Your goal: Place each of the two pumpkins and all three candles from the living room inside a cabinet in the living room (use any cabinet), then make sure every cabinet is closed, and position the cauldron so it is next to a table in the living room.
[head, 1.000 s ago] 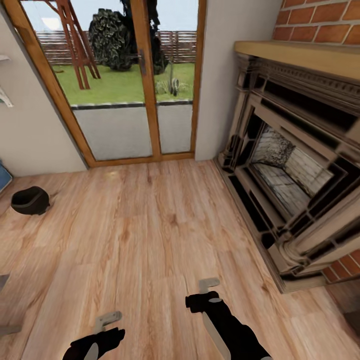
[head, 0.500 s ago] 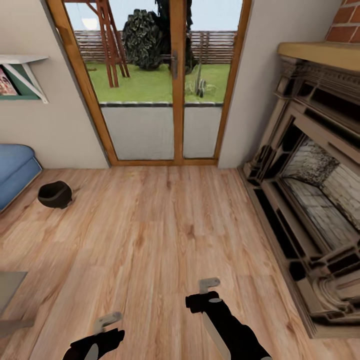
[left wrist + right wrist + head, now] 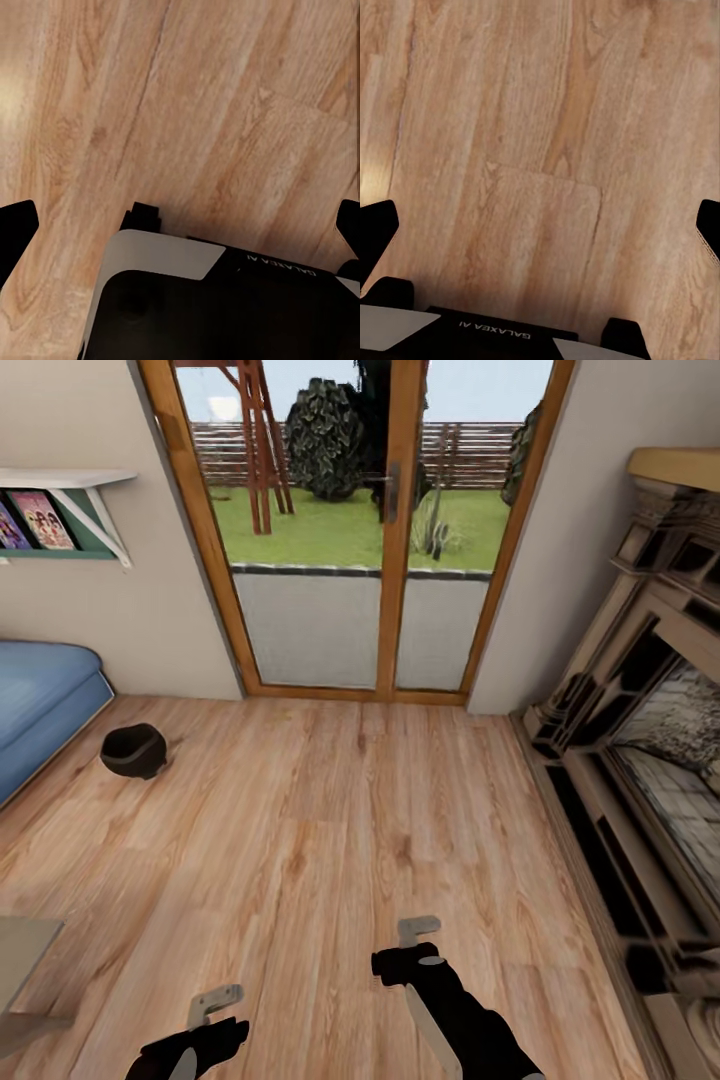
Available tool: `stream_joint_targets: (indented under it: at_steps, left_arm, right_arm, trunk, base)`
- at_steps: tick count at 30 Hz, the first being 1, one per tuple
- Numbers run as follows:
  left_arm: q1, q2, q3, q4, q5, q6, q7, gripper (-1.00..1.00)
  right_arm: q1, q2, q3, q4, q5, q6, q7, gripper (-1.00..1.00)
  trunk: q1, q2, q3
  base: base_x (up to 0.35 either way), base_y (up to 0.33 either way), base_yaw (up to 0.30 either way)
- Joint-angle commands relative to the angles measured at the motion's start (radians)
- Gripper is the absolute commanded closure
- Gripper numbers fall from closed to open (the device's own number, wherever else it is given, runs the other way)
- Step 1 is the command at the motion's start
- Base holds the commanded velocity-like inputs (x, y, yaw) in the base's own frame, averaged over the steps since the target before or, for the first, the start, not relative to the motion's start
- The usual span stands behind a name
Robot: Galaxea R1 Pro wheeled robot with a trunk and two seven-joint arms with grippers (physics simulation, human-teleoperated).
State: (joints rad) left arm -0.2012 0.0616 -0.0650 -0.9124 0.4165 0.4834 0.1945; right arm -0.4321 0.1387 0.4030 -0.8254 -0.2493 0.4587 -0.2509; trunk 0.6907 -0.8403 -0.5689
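Observation:
The cauldron (image 3: 133, 750), a small round black pot, stands on the wooden floor at the far left, near the blue sofa. A grey-beige corner of the table (image 3: 20, 952) pokes in at the lower left edge. My left gripper (image 3: 215, 1001) and right gripper (image 3: 418, 931) hang low over bare floor, far from the cauldron. In the wrist views, the left gripper (image 3: 180, 225) and the right gripper (image 3: 540, 225) have their fingertips spread wide with nothing but floorboards between them. The pumpkins, candles and cabinet are out of view.
A blue sofa (image 3: 40, 705) sits at the left under a wall shelf (image 3: 60, 500) with books. Glass garden doors (image 3: 370, 530) fill the far wall. A large carved fireplace (image 3: 650, 760) lines the right side. Wooden floor (image 3: 330, 830) lies between.
The whole picture has shifted rightward, so the camera has turned left. The sofa, shelf and table corner show more fully and less of the fireplace shows. Both arms hold the same pose.

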Motion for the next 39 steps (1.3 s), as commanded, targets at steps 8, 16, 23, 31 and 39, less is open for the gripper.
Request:
stream_joint_targets:
  at_steps: [8,16,23,31,39]
  left_arm:
    - [-0.001,0.001,-0.005,-0.002,0.010,0.003,0.009,-1.00]
    - [0.000,0.000,-0.006,-0.001,0.010,0.003,0.009,-1.00]
    - [0.000,0.000,-0.006,0.000,0.009,-0.002,0.009,-1.00]
    - [0.000,0.000,-0.007,0.000,0.008,-0.005,0.009,-1.00]
    - [0.000,-0.001,-0.007,0.000,0.008,-0.005,0.009,-1.00]
  right_arm:
    - [-0.001,-0.001,0.004,-0.001,-0.011,0.003,-0.010,-1.00]
    - [-0.001,-0.001,0.004,-0.001,-0.009,0.003,-0.009,-1.00]
    - [-0.001,-0.002,0.004,-0.001,-0.010,0.002,-0.009,-1.00]
    - [-0.001,-0.002,0.003,-0.001,-0.009,0.002,-0.009,-1.00]
    - [-0.001,-0.001,0.004,-0.001,-0.008,0.001,-0.008,-1.00]
  trunk:
    - [0.001,-0.001,-0.001]
    - [0.001,-0.001,-0.001]
    - [0.001,-0.001,-0.001]
    - [0.001,-0.001,-0.001]
    - [0.001,-0.001,-0.001]
  base:
    - [0.337,0.000,0.004]
    - [0.337,0.000,0.132]
    - [0.337,-0.001,0.176]
    - [0.337,-0.063,0.016]
    - [0.327,-0.116,0.188]
